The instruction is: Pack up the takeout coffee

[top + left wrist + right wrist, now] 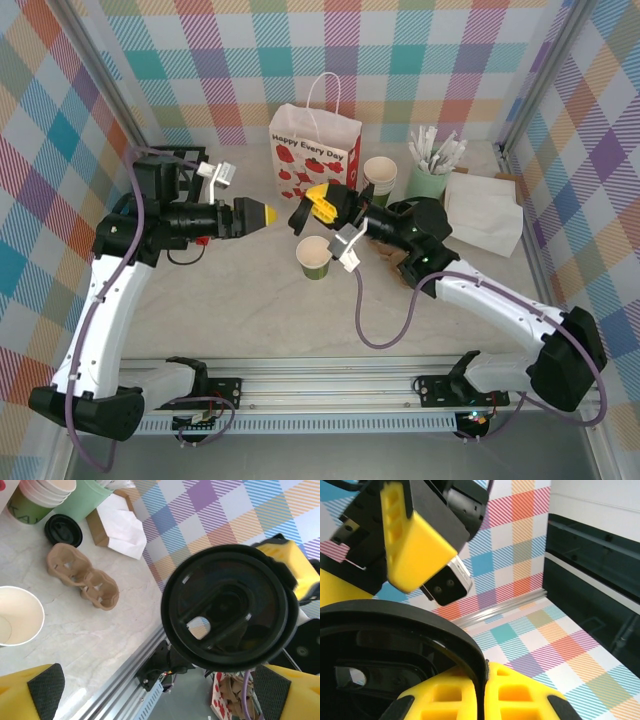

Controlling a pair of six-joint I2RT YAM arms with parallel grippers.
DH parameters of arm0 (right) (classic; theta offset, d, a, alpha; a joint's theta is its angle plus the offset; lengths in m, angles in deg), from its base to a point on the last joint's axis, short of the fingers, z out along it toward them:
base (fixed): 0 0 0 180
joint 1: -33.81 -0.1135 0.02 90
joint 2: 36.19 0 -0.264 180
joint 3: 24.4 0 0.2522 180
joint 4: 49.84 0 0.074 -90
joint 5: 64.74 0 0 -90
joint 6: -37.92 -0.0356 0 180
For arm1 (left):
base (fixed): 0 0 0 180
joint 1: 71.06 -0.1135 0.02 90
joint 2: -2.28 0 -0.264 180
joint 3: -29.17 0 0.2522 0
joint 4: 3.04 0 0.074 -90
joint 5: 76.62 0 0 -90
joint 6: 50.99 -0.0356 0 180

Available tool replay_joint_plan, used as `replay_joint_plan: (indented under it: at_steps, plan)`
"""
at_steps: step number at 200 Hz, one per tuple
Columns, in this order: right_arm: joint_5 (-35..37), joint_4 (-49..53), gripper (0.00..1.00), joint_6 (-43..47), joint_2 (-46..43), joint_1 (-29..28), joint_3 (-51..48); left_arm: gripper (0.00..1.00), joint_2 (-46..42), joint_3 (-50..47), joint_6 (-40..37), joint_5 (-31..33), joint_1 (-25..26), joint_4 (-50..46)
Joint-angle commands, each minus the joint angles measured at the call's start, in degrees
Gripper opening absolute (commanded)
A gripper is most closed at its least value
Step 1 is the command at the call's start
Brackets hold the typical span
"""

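Note:
A small green paper cup (pixel 314 257) (pixel 17 615), cream inside, stands open on the table with no lid on it. My right gripper (pixel 308 205) (pixel 485 680) hangs above and just behind the cup, shut on the rim of a round black plastic lid (pixel 300 217) (pixel 230 607) (pixel 395 650) that it holds on edge. My left gripper (pixel 268 213) (pixel 160 692) is level with the lid and just to its left. It faces the lid with its jaws wide open, holding nothing and touching nothing.
A white strawberry-print paper bag (pixel 315 150) stands at the back. Right of it are a stack of lidless cups (pixel 380 177) (pixel 40 495), a mint tumbler of sticks (pixel 430 175), napkins (pixel 485 210), a brown cup carrier (pixel 82 577) and a second black lid (pixel 63 530).

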Motion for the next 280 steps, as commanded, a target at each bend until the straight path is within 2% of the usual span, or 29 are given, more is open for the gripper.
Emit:
replay_joint_plan:
  at_steps: [1, 16, 50, 69, 82, 105, 122, 147, 174, 184, 201, 219, 246, 280]
  plan:
    - [-0.13, -9.14, 0.00, -5.39, 1.12, 0.42, 2.04, 0.97, 0.22, -0.48, 6.15, -5.06, -0.56, 6.07]
    - [-0.29, -10.56, 0.00, -7.81, 1.48, 0.58, 3.75, 0.95, 0.85, 0.26, 9.79, -7.07, -0.66, 8.19]
    - [1.00, -18.19, 0.00, -10.08, 3.63, 0.77, 3.75, 0.99, 0.28, 0.71, 18.39, -5.76, -0.74, 15.74]
    - [0.53, -19.68, 0.00, -7.96, 4.22, 0.52, 3.60, 0.98, 1.46, 0.32, 24.36, -6.56, -0.74, 20.34]
    - [-0.05, -19.41, 0.00, -5.76, 4.22, 0.18, 3.49, 0.95, 2.66, 0.96, 24.75, -8.45, -0.74, 20.06]
    - [-1.60, -19.36, 0.00, -2.59, 4.69, -0.96, 3.87, 0.88, 3.96, 3.34, 22.45, -12.10, -0.70, 17.01]
    - [-2.17, -19.55, 0.00, -0.50, 5.59, -1.96, 4.61, 0.77, 4.77, 5.84, 18.25, -14.62, -0.48, 11.76]
    - [-3.52, -19.47, 0.00, 2.35, 7.00, -2.92, 5.89, 0.69, 6.50, 9.27, 12.35, -18.33, -0.40, 3.93]
    - [-5.07, -17.13, 0.00, 6.01, 7.47, -3.28, 7.21, 0.52, 7.40, 10.64, 8.25, -19.28, -0.21, -1.46]
    - [-5.66, -16.29, 0.00, 7.01, 7.34, -3.35, 7.51, 0.52, 7.11, 10.77, 7.02, -19.27, -0.21, -2.69]
    - [-6.80, -14.26, 0.00, 9.54, 7.00, -3.34, 8.20, 0.59, 6.93, 11.94, 3.33, -19.01, -0.21, -7.07]
    - [-8.44, -12.99, 0.00, 11.64, 6.73, -3.29, 9.04, 0.61, 7.22, 12.19, 1.26, -18.20, -0.21, -10.06]
    - [-10.94, -9.54, 0.00, 13.86, 6.15, -3.35, 10.39, 0.48, 8.84, 12.37, 1.55, -19.35, -0.21, -9.94]
    - [-12.08, -7.94, 0.00, 15.13, 6.41, -3.37, 11.48, 0.44, 9.06, 12.14, 1.57, -19.70, -0.12, -9.06]
